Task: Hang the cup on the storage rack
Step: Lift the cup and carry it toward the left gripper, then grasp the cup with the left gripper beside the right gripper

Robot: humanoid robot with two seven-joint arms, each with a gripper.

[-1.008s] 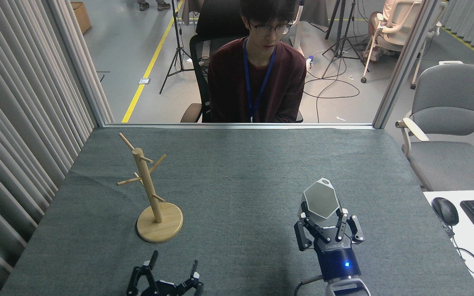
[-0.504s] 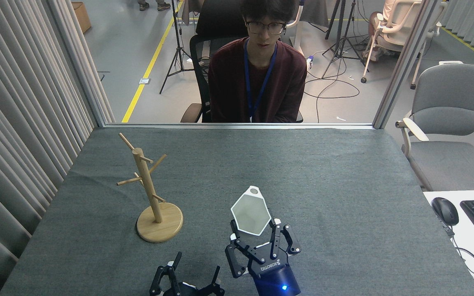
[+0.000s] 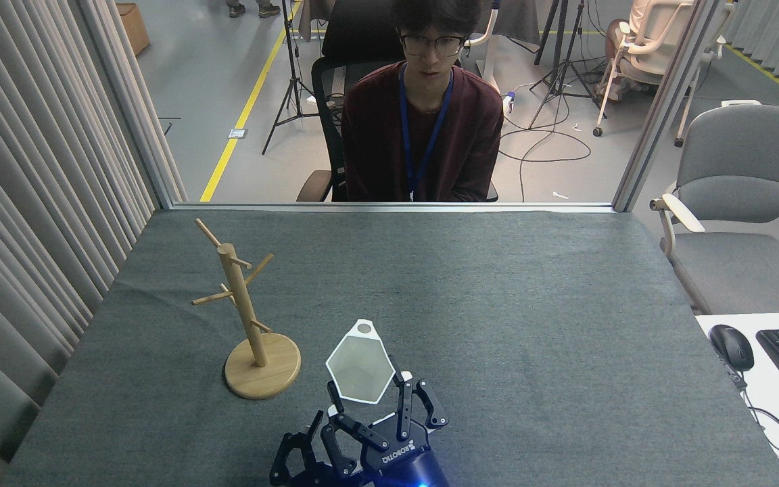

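The right gripper (image 3: 367,399), lettered "ROBOTIQ", grasps the white hexagonal cup (image 3: 360,368) at lower centre, just right of the wooden mug tree (image 3: 245,316). The left gripper (image 3: 298,454), partly hidden, can't be judged.

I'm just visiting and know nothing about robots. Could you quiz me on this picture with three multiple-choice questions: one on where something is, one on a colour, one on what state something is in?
1. Where does the storage rack stand on the table?
A. left part
B. far right corner
C. dead centre

2. What colour is the cup?
A. red
B. white
C. black

3. What is the state of the cup?
A. hanging on a peg
B. lying on the table
C. held in the right gripper

Answers:
1. A: its round wooden base sits on the left part of the grey cloth, near the curtain.
2. B: the faceted cup is white against the dark cloth.
3. C: the right gripper's fingers close on the cup's lower part, and the rack's pegs are all bare.
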